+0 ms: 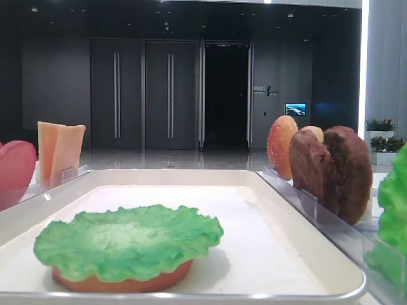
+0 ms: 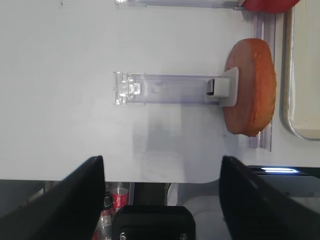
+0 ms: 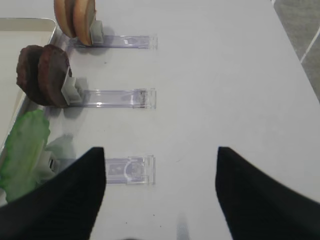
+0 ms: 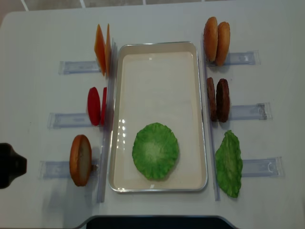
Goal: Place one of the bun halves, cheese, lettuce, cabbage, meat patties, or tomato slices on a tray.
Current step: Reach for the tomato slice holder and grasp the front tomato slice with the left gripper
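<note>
On the white tray [image 4: 157,71] lies a ruffled lettuce leaf [image 4: 155,150] on top of a flat bun half [image 1: 121,279]. Left of the tray stand cheese slices [image 4: 102,47], tomato slices [image 4: 96,106] and one bun half [image 2: 250,87] in racks. Right of it stand two bun halves [image 3: 75,20], two meat patties [image 3: 42,75] and a longer green leaf [image 3: 22,152], lettuce or cabbage, I cannot tell which. My left gripper [image 2: 161,167] hangs open and empty over the table's near left edge. My right gripper [image 3: 161,160] is open and empty above the bare table.
Clear plastic racks [image 3: 117,97] lie along both sides of the tray. A black part of the left arm [image 4: 9,166] shows at the left edge. Below the table's front edge stands a red bottle [image 2: 119,200]. Bare white tabletop [image 3: 225,75] spreads to the right.
</note>
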You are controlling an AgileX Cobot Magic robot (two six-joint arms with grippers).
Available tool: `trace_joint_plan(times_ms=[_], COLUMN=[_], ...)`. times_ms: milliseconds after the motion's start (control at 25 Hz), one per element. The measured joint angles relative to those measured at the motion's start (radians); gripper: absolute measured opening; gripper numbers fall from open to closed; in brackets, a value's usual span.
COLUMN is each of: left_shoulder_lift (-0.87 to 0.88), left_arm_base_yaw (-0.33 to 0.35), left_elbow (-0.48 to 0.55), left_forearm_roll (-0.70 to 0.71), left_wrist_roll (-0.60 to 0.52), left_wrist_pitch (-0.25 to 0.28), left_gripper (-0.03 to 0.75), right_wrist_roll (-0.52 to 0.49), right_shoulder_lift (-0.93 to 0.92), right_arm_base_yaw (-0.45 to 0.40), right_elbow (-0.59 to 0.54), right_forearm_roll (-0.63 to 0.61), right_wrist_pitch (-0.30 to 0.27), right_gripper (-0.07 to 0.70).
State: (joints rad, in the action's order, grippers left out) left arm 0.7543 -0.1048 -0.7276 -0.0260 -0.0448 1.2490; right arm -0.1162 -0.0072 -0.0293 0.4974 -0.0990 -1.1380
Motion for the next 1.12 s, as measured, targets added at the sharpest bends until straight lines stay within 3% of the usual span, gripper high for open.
trace_joint_plan(times_ms=[1120], left_shoulder_lift=[0.661], left_arm_base_yaw=[0.000], left_elbow=[-0.464], left_forearm_roll=[0.026], left_wrist_roll=[0.004], left_wrist_pitch=[-0.024], left_gripper=[0.537], right_wrist_roll=[0.000], right_shoulder_lift=[0.000], right_arm_base_yaw=[0.000], right_elbow=[0.000], right_forearm_roll=[0.000], right_wrist_pitch=[0.000], right_gripper=[0.478])
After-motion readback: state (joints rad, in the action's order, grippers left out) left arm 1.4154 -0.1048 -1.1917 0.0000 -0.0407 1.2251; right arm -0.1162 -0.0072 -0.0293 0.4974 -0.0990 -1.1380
